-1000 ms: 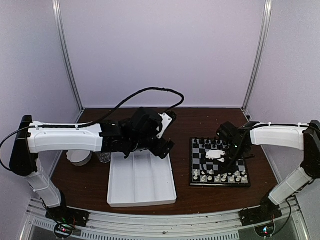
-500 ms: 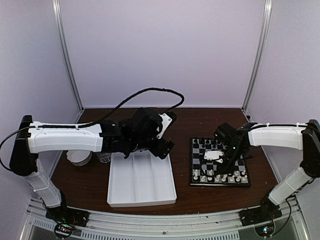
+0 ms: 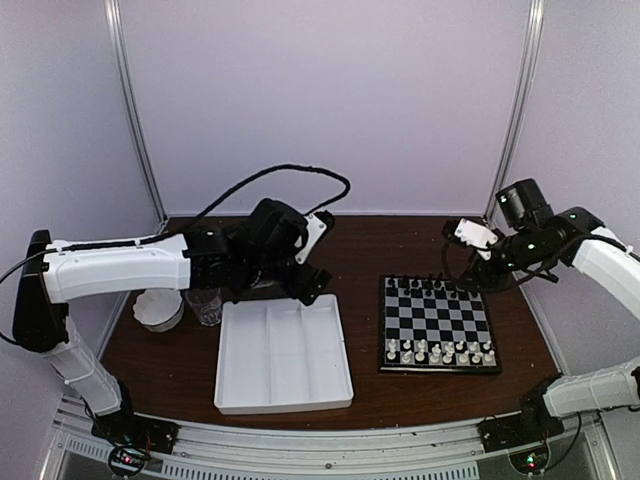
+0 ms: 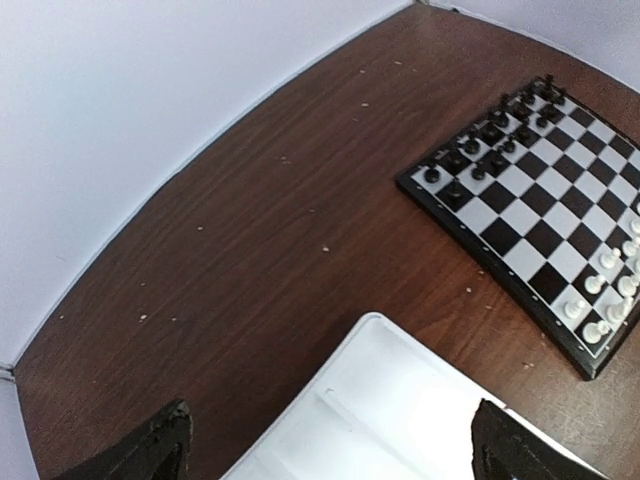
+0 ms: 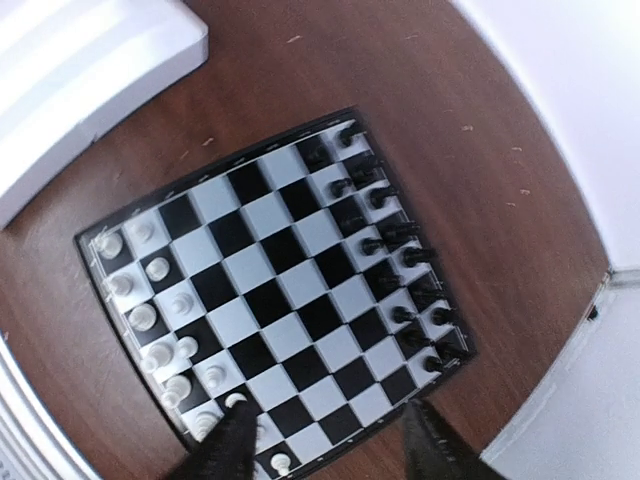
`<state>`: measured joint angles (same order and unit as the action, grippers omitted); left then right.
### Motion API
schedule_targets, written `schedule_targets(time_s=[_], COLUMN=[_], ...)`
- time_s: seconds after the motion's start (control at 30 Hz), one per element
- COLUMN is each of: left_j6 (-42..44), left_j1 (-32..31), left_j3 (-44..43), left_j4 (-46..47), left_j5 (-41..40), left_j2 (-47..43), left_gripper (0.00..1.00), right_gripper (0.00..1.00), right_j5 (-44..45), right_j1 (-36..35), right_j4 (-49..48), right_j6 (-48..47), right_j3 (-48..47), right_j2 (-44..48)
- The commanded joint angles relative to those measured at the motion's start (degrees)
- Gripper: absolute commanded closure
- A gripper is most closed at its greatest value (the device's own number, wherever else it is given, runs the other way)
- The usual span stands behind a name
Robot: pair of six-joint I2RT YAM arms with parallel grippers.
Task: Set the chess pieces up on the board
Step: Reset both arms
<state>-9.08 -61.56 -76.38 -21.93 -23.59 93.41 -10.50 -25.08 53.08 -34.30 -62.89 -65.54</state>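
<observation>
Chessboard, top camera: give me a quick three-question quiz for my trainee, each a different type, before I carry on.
1. True or false: the white chess pieces stand on the side of the board nearest the arm bases.
2. What lies in the white tray? A) black pieces B) white pieces C) nothing visible
3. Fill in: the right gripper has its jaws ____, with nothing between them.
Key: 1 true; 2 C; 3 open.
</observation>
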Motion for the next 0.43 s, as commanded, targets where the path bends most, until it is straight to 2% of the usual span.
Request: schedule_targets(time_s=[0.0,0.03,0.2,0.3,0.4], left_j6=[-1.2,-1.5,-2.4,-3.2,-3.5], left_j1=[5.0,5.6,6.1,6.1,6.2], left_j3=[-0.5,0.4,3.7,2.9,2.8], left_j4=[-3.0,-3.1,-0.8,-1.8,-2.3], left_j5=[-1.1,-1.3,-4.0,-4.0,-3.0], left_j2=[-4.7,-5.1,-5.9,-5.1,-4.8], left_gripper=[0.02,0.02,0.02,0.02,0.02], right_gripper=[0.06,0.01,0.00,0.01,0.00], right_j5=[2.7,4.6,7.3,8.1,5.1], right_j1=[7.8,9.2,10.3,10.8,10.8], right_j4=[-6.1,-9.0,-15.0,-16.1,-14.8], right_j6=[9.6,12.8,22.6,22.5,23.2], right_j3=[-3.0,-2.6,-3.0,-3.0,-3.7], right_j2=[5.7,6.0,4.6,4.7,4.8])
